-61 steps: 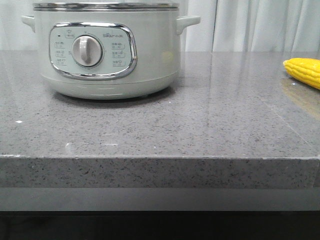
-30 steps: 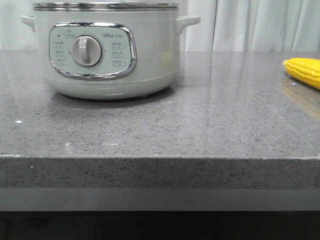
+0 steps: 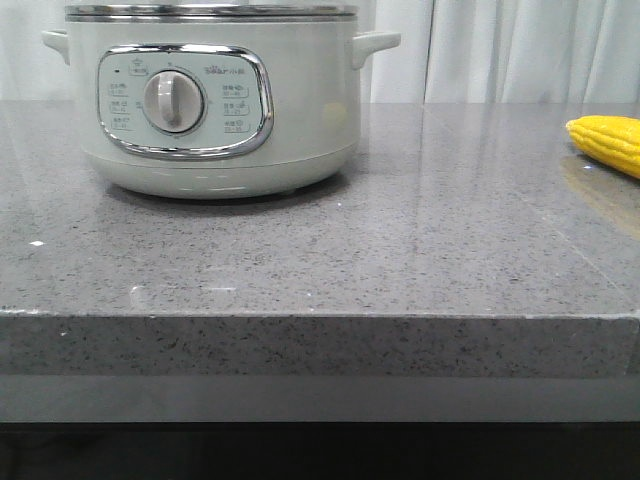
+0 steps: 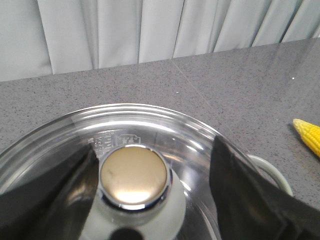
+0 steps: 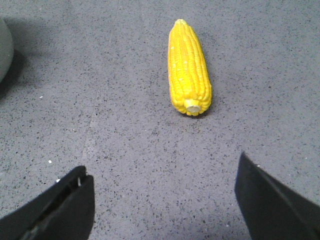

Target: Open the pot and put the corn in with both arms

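Observation:
The pale green-white pot point(image 3: 300, 120) stands at the back left of the grey counter, with its dial facing me. Its clear glass lid point(image 4: 165, 125) is on, topped by a round gold knob point(image 4: 133, 176). My left gripper point(image 4: 152, 165) hangs open over the lid. Its fingers straddle the knob, one close to the knob's rim and the other well apart. The yellow corn point(image 3: 608, 142) lies flat at the counter's far right. In the right wrist view the corn point(image 5: 189, 67) lies ahead of my open right gripper point(image 5: 162, 167), stub end toward it, untouched. Neither gripper shows in the front view.
Pale curtains point(image 3: 520, 50) hang behind the counter. The counter's front edge point(image 3: 320, 318) runs across the front view. One pot side handle point(image 4: 272, 170) shows beyond the lid, and the corn's tip point(image 4: 310, 136) lies past it. A sliver of the pot point(image 5: 4, 45) edges the right wrist view.
The pot's control panel and dial have not shifted in the front view. The corn has not moved.

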You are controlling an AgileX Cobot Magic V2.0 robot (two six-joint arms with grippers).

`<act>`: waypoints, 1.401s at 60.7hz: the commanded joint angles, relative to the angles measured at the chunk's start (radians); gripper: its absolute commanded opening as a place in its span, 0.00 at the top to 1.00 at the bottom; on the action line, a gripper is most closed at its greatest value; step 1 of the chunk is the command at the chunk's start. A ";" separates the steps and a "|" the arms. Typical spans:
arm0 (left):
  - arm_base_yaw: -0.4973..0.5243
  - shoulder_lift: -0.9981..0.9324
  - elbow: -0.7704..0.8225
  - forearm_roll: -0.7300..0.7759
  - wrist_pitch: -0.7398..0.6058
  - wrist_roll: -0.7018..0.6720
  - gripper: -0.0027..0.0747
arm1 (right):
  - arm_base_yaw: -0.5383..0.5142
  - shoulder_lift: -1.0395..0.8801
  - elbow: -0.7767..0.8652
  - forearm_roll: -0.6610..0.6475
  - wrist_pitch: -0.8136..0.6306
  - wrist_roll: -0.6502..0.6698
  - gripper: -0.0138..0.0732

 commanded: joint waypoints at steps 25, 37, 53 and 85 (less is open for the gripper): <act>-0.007 0.060 -0.061 -0.014 -0.114 -0.002 0.37 | -0.007 0.002 -0.024 -0.006 -0.064 -0.002 0.16; -0.007 0.060 -0.061 -0.014 -0.114 -0.002 0.56 | -0.007 0.002 -0.024 -0.006 -0.064 -0.002 0.16; -0.007 0.060 -0.095 -0.014 -0.116 -0.002 0.69 | -0.007 0.002 -0.024 -0.006 -0.064 -0.002 0.16; -0.007 -0.095 -0.290 -0.014 0.110 -0.002 0.70 | -0.007 0.002 -0.024 -0.006 -0.062 -0.002 0.16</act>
